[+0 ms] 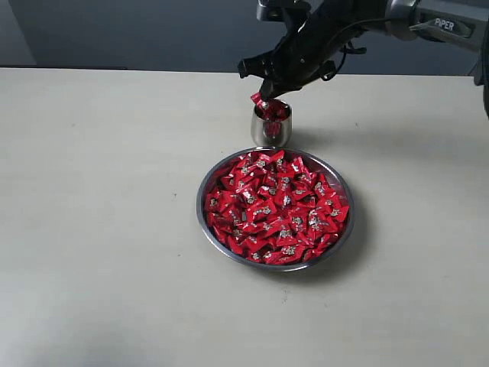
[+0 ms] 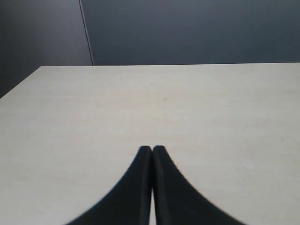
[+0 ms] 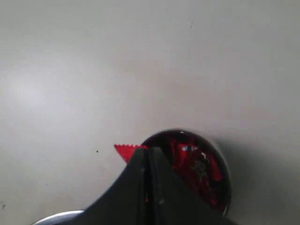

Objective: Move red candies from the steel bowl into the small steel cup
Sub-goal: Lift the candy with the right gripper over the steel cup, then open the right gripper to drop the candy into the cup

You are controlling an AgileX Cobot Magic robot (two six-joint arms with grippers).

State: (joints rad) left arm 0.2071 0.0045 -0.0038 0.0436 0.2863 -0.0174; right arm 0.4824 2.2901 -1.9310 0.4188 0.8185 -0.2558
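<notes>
Right gripper point(image 1: 264, 94): jaws clamped on one red candy point(image 3: 124, 151), over small steel cup point(image 1: 271, 128) | left gripper point(image 2: 152, 150): jaws together | pale table point(image 1: 99, 191), dark wall point(image 1: 153, 30) behind

1 bowl point(image 1: 200, 203), 1 cup point(image 1: 271, 134) — dozens of red candies point(image 1: 275, 206)

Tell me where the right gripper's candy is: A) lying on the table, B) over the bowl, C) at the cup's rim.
C: the right gripper pinches the candy just above the rim of the cup, clear of the bowl.
</notes>
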